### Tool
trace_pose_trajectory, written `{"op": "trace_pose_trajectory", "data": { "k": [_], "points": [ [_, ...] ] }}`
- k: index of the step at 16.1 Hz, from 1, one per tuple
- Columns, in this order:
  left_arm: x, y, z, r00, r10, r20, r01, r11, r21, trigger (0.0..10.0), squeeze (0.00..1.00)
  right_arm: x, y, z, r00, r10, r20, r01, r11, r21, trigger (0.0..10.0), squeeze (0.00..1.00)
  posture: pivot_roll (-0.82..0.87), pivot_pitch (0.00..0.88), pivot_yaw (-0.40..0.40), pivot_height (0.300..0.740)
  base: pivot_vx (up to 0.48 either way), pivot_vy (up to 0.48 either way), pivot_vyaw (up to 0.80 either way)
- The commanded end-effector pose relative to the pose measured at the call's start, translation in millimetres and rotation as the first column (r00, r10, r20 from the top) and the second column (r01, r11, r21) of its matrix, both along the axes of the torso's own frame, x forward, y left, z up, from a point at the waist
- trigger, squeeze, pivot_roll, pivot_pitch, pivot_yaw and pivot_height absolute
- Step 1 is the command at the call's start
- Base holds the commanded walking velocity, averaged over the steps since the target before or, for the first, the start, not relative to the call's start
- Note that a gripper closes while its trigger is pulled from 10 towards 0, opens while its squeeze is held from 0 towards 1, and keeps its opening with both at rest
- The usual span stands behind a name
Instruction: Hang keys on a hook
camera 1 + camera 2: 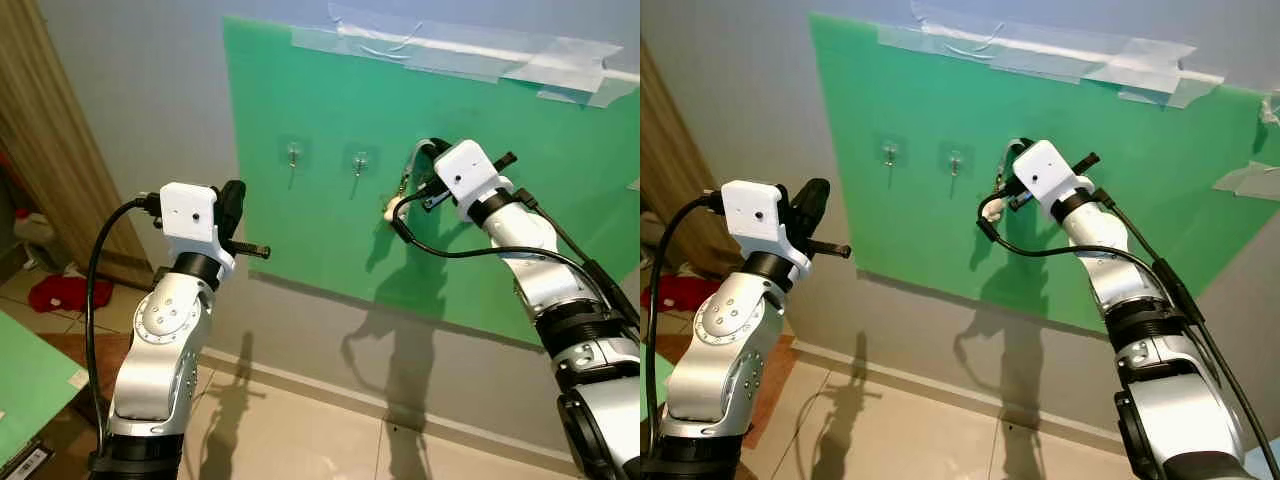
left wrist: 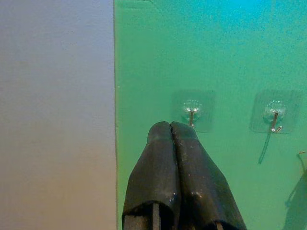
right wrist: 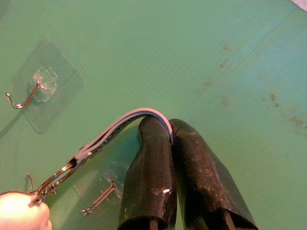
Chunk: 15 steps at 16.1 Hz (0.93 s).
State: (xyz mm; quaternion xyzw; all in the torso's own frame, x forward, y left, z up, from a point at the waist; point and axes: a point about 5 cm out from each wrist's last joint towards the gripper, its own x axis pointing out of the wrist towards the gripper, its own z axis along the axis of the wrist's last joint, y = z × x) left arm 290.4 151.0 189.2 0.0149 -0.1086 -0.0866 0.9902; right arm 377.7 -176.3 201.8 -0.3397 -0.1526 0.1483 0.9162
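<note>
A green board is taped along its top edge to a grey wall, above a tiled floor; a wooden panel stands at the robot's left. Three clear adhesive hooks are stuck on the board in a row: the left hook, the middle hook, and the third hook, which is partly hidden behind the right gripper. The right gripper's jaws are pressed together, pinching the grey strap of the keys close against the board, just beside the third hook. The keys themselves hang below as a pale blur, cut off at the picture's edge. The left gripper is raised before the board's left edge, jaws pressed together and holding nothing.
</note>
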Motion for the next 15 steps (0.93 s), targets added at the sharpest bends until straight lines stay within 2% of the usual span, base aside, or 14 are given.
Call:
{"op": "trace_pose_trajectory", "data": {
  "k": [1,3,4,6,8,10,11,14,15],
  "points": [
    [-0.2,-0.7,-1.0,1.000,-0.008,-0.002,0.008,1.000,0.011,10.0,0.00,2.7,-20.9,18.5,0.995,-0.084,0.055,0.082,0.996,0.026,0.0,0.00,0.01,0.000,-0.021,0.740,0.000,0.000,0.00],
    [-0.3,-0.8,-0.9,1.000,-0.010,0.000,0.010,1.000,0.013,10.0,0.00,1.3,-21.5,18.6,0.994,-0.084,0.075,0.085,0.996,-0.005,0.0,0.00,0.01,0.000,-0.021,0.740,0.000,0.000,0.00],
    [-0.6,-1.2,-0.8,1.000,-0.012,0.004,0.012,1.000,0.016,10.0,0.00,-1.8,-19.3,15.0,0.992,-0.070,0.103,0.078,0.994,-0.079,0.0,0.00,0.01,0.000,-0.022,0.740,0.000,0.000,0.00],
    [-0.8,-1.3,-0.9,1.000,-0.013,0.006,0.013,1.000,0.016,10.0,0.00,-3.3,-19.6,11.2,0.993,-0.070,0.099,0.078,0.993,-0.084,0.0,0.00,0.01,0.000,-0.023,0.740,0.000,0.000,0.00],
    [-1.3,-1.8,-0.7,1.000,-0.016,0.011,0.016,1.000,0.016,10.0,0.00,-3.6,-31.8,-0.8,0.991,-0.132,0.019,0.131,0.991,0.037,0.0,0.00,0.01,0.000,-0.023,0.740,0.000,0.000,0.00],
    [-1.5,-1.8,-0.8,1.000,-0.015,0.012,0.015,1.000,0.018,10.0,0.00,-4.1,-35.6,-4.5,0.989,-0.149,0.001,0.148,0.987,0.059,0.0,0.00,0.01,0.000,-0.024,0.740,0.000,0.000,0.00],
    [-1.8,-2.0,-0.8,1.000,-0.016,0.013,0.016,1.000,0.018,10.0,0.00,-4.3,-39.0,-9.3,0.986,-0.166,-0.033,0.169,0.979,0.112,0.0,0.00,0.01,0.000,-0.024,0.740,0.000,0.000,0.00],
    [-2.7,-2.3,-1.5,1.000,-0.018,0.012,0.018,1.000,0.020,10.0,0.00,-4.3,-48.3,-25.6,0.967,-0.193,-0.167,0.236,0.925,0.298,0.0,0.00,0.01,0.000,-0.023,0.740,0.000,0.000,0.00],
    [-3.0,-2.3,-1.4,1.000,-0.018,0.013,0.018,1.000,0.021,10.0,0.00,-4.9,-52.2,-30.8,0.959,-0.204,-0.198,0.261,0.909,0.324,0.0,0.00,0.01,0.000,-0.024,0.740,0.000,0.000,0.00]
  ]
}}
